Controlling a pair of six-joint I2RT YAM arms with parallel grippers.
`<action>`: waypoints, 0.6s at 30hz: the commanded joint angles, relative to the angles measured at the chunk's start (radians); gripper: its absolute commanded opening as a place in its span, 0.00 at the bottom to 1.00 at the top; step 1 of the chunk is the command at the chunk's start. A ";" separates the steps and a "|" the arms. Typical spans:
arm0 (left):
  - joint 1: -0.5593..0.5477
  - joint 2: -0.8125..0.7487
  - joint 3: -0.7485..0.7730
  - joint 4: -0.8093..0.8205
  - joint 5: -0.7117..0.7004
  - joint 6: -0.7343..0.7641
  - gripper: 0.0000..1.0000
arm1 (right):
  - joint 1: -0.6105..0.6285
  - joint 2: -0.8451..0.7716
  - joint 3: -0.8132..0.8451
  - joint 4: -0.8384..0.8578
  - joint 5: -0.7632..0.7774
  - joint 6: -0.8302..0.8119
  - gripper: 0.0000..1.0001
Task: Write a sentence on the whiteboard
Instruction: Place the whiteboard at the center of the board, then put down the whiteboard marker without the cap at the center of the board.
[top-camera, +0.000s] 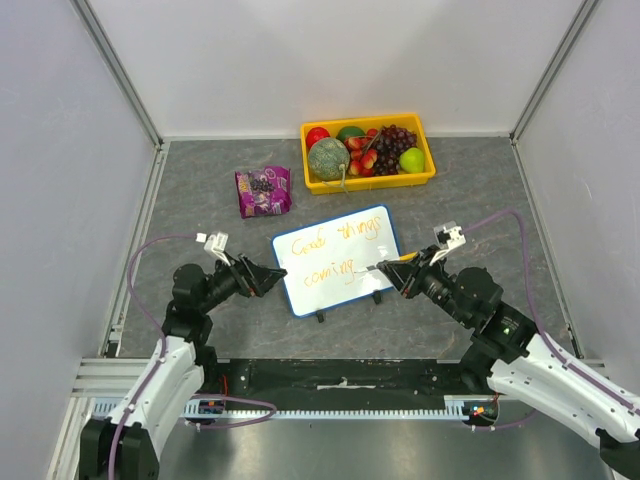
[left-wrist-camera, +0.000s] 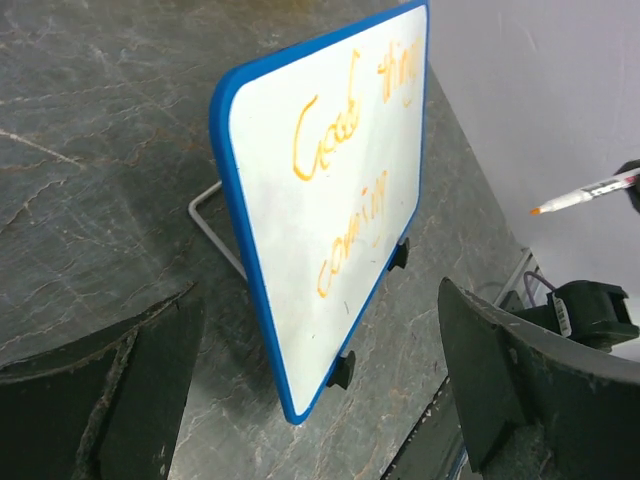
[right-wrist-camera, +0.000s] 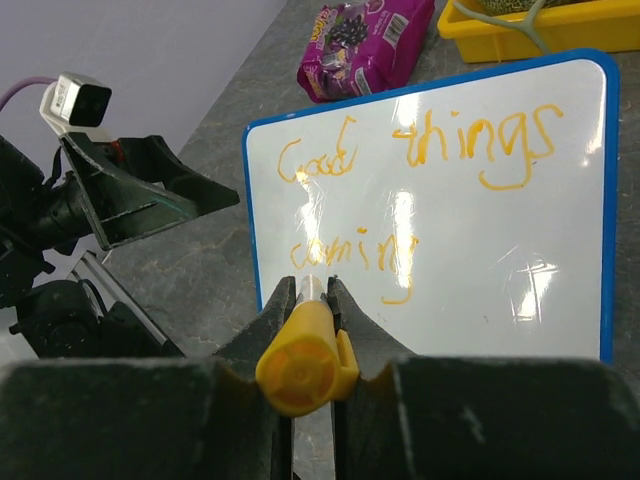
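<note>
Left gripper (top-camera: 272, 278): fingers apart, just beside the whiteboard (top-camera: 305, 295). Right gripper (top-camera: 392, 270): fingers clamped on orange marker (right-wrist-camera: 300, 368), tip toward the sentence (right-wrist-camera: 470, 140).

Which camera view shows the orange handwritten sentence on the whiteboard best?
The right wrist view: the orange cursive sentence faces it, large and readable. The left wrist view shows it steeply slanted; the top view shows it small.
</note>
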 joint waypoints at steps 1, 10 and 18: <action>0.004 -0.072 0.051 -0.054 0.024 -0.045 1.00 | -0.003 -0.007 -0.009 -0.015 -0.034 0.033 0.00; 0.004 -0.028 0.278 -0.289 0.052 -0.038 1.00 | -0.003 -0.007 -0.092 -0.037 -0.118 0.136 0.00; 0.004 0.061 0.459 -0.450 0.113 0.050 1.00 | -0.003 -0.049 -0.193 -0.037 -0.190 0.220 0.00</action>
